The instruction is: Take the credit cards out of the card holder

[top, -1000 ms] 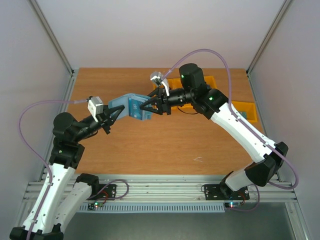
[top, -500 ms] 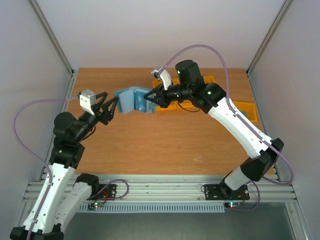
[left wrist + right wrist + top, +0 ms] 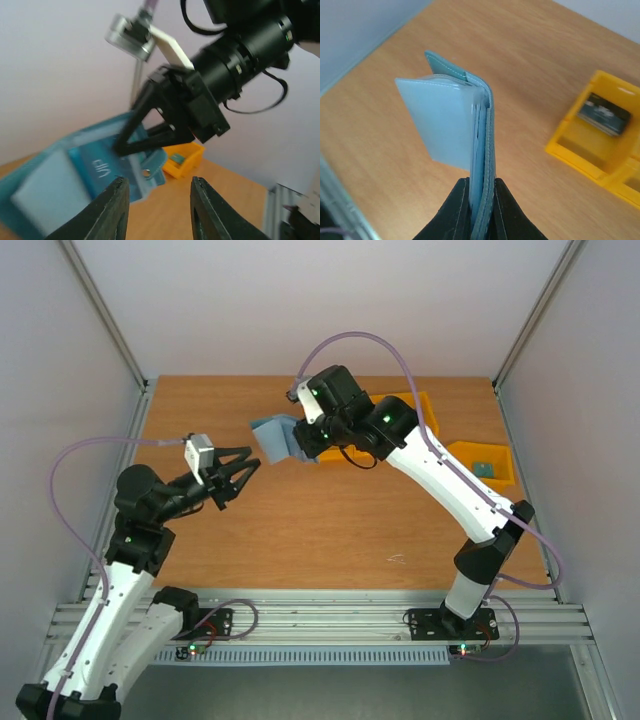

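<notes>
1. The right end effector (image 3: 481,189) is clamping its jaws shut on one edge of the teal card holder (image 3: 451,117), holding it on edge and partly unfolded over the far middle of the table (image 3: 330,525).
2. Inside the card holder, a blue card (image 3: 97,167) with white print is sitting in a pocket, with a paler panel lying just beside it.
3. The left end effector (image 3: 243,468) is hovering near the card holder's open face, jaws standing apart and gripping nothing.
4. At the table's far right, two yellow bins (image 3: 478,462) are standing, one of them carrying a small dark item (image 3: 605,115).
</notes>
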You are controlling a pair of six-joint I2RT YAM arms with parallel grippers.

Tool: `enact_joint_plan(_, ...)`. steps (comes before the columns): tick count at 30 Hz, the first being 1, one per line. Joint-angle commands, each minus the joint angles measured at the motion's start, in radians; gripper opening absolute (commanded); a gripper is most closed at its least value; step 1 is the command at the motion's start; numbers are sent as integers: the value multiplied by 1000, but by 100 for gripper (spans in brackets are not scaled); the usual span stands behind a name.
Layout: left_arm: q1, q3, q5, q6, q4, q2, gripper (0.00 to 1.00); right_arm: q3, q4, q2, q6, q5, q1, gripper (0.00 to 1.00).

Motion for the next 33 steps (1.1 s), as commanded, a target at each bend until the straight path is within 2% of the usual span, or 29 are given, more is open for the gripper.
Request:
enact_joint_plan(1, -33, -27, 128, -49, 53, 36, 35, 33, 49, -3, -74, -234, 15, 1)
enact_joint_plan(5, -35, -48, 44, -96, 62, 47, 32, 13, 85, -23, -133, -453, 15, 1)
enact_joint_plan(8, -35, -53, -21, -96, 33, 42, 31, -19, 111, -54, -171, -542, 13, 1)
enact_joint_plan(12, -36, -54, -28, -72, 13, 35, 30, -68, 156, -93, -205, -672, 3, 1)
enact_joint_plan(22, -22, -54, -19, -116, 38, 26, 30, -104, 142, -159, -287, -846, -51, 1)
enact_joint_plan(26, -18, -50, 23, -110, 47, 32, 30, -116, 147, -178, -307, -912, -52, 1)
enact_joint_plan(31, -27, -34, 168, -65, 78, 40, 30, -150, 221, -178, -272, -932, -52, 1)
enact_joint_plan(33, -31, -29, 190, -62, 86, 43, 26, -151, 232, -170, -264, -933, -51, 1)
